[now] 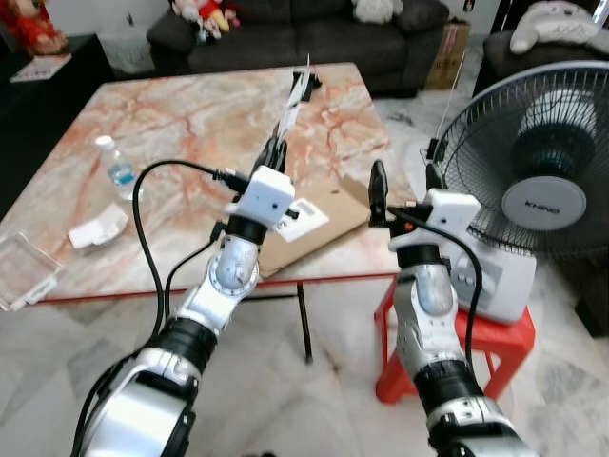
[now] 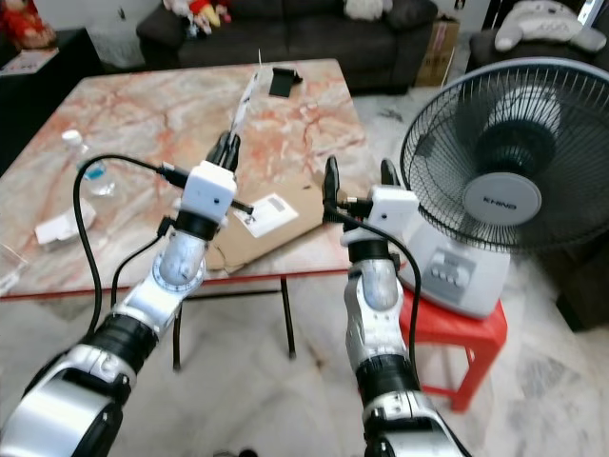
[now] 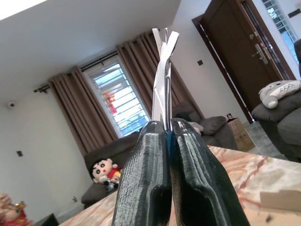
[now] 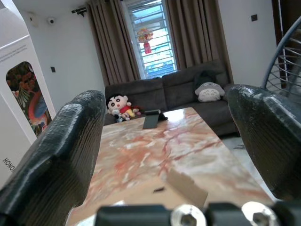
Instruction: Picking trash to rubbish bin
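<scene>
My left gripper (image 1: 277, 150) is raised over the near part of the marble table (image 1: 162, 124), shut on a flat white piece of a phone box that sticks up past its fingertips. In the left wrist view the box piece (image 3: 162, 70) stands pinched between the two black fingers (image 3: 146, 174). My right gripper (image 1: 405, 181) is open and empty, pointing forward and a little up, just off the table's near right corner, beside the fan. A flat brown cardboard piece (image 1: 309, 228) with a white label lies on the table edge between the grippers. A small plastic water bottle (image 1: 116, 168) stands at the left.
A standing fan (image 1: 533, 162) sits on a red plastic stool (image 1: 452, 347) close to my right arm. A white wrapper (image 1: 98, 228) and a clear tray (image 1: 24, 271) lie at the table's left edge. A dark sofa (image 1: 304, 33) with soft toys lies beyond.
</scene>
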